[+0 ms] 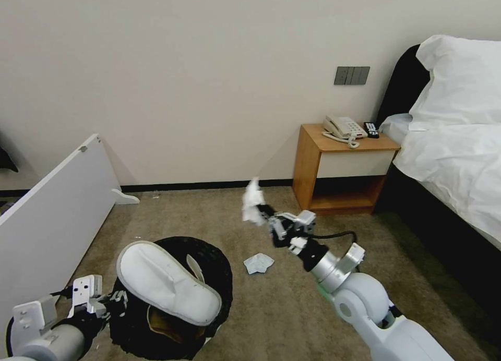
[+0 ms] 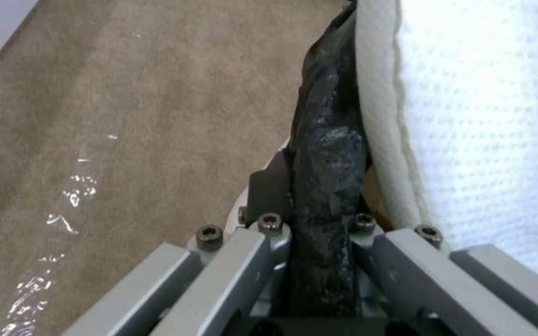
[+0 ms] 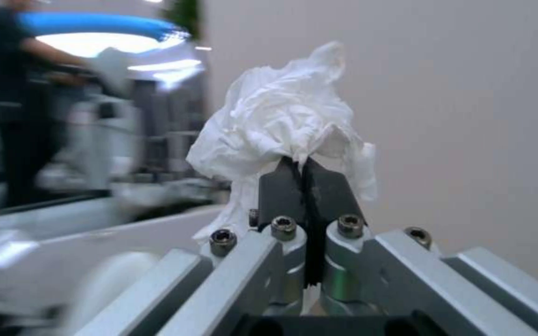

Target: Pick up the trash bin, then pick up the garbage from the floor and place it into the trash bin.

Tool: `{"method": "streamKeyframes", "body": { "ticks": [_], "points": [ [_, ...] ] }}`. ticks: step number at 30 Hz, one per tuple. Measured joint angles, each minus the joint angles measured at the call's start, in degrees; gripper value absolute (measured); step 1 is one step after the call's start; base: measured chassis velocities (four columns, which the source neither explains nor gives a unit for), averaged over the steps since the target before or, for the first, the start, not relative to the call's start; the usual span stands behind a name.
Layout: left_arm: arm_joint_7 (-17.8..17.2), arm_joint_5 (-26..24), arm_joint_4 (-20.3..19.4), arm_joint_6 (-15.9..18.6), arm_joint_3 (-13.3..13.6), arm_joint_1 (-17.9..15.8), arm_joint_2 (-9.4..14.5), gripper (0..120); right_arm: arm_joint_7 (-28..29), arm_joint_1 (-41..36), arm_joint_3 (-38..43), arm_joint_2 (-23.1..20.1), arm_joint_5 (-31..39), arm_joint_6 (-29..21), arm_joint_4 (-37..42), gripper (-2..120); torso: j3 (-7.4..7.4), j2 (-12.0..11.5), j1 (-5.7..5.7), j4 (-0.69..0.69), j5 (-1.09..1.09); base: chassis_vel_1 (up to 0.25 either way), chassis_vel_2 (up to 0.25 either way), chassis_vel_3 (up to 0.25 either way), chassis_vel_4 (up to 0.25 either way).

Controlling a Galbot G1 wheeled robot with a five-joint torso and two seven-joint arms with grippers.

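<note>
Gripping a crumpled white tissue (image 1: 253, 201), the right gripper (image 1: 264, 213) is seen raised above the floor (image 1: 209, 215), fingers pressed together on the wad. A second tissue (image 1: 258, 263) is noted lying on the carpet below it. The trash bin (image 1: 209, 262) is held at lower left by the left gripper (image 1: 112, 300), clamped on the black-bagged rim; its white body is largely hidden. A white slipper (image 1: 167, 283) lies across the opening, concealing most contents. The bin's lower edge is cut off.

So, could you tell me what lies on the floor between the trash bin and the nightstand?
In the head view, one crumpled tissue on otherwise bare carpet.
</note>
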Motion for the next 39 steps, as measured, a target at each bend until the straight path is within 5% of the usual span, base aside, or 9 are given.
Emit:
{"method": "streamKeyframes", "body": {
  "ticks": [16,32,39],
  "points": [
    [-0.02,0.12,-0.83,0.0,-0.11,0.58,0.21,3,-1.53,14.94,-20.71,-3.21,4.77,-2.69,-0.32,0,0.0,0.0,0.0,0.0,0.0,0.0,0.0,0.0,0.0],
    [0.0,0.44,-1.27,0.0,0.17,0.41,-0.02,3,11.09,18.06,-29.45,-3.49,10.23,-16.74,-0.63,0,0.0,0.0,0.0,0.0,0.0,0.0,0.0,0.0,0.0],
    [-0.01,0.18,-1.3,0.0,0.02,0.18,0.17,3,16.78,17.78,-30.99,-2.98,8.51,-19.04,-0.76,4,0.0,0.0,0.0,0.0,0.0,0.0,0.0,0.0,0.0]
  ]
}}
